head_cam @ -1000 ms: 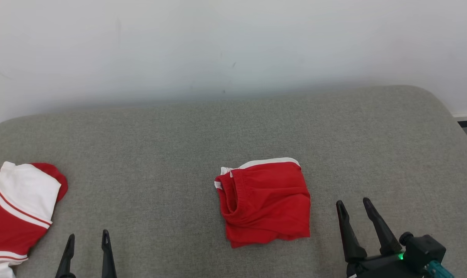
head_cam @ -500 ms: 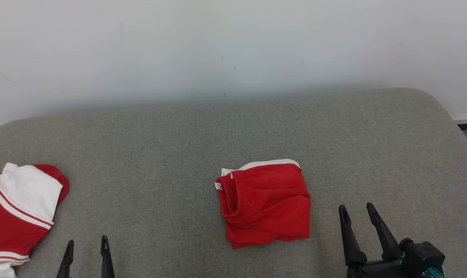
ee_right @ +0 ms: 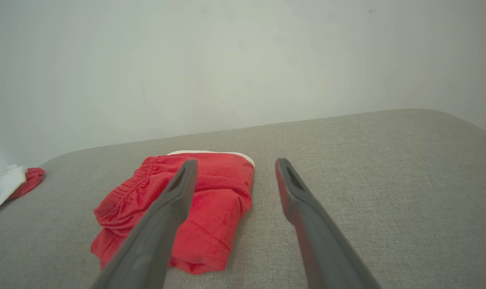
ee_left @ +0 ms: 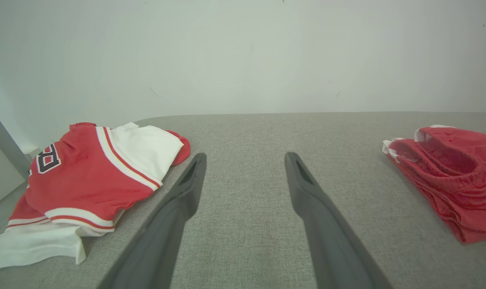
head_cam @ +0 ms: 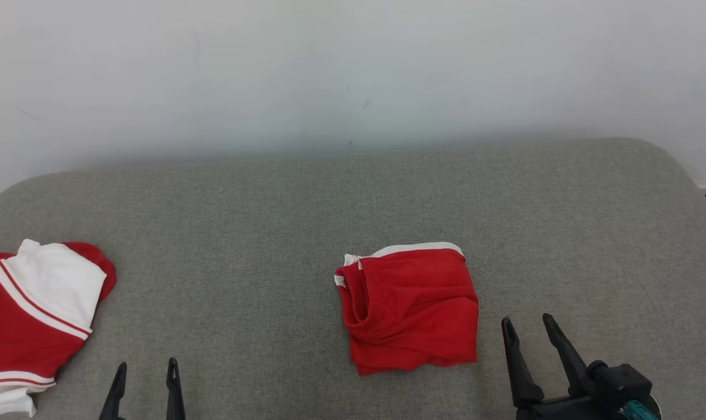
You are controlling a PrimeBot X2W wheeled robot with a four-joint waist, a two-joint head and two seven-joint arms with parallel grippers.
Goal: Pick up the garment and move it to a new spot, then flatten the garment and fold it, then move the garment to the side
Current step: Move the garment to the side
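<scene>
left gripper (head_cam: 147, 364) spread wide, empty | right gripper (head_cam: 527, 319) spread wide, empty | risk: shallow pinch on folded red shorts (head_cam: 410, 309) unravels folds when lifted

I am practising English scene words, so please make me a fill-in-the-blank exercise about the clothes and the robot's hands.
The folded shorts are ____ with a white edge.
The striped jersey lies to the ____ of the shorts.
The left hand and the right hand are both ____, holding nothing.
Missing words: red; left; open.
</scene>
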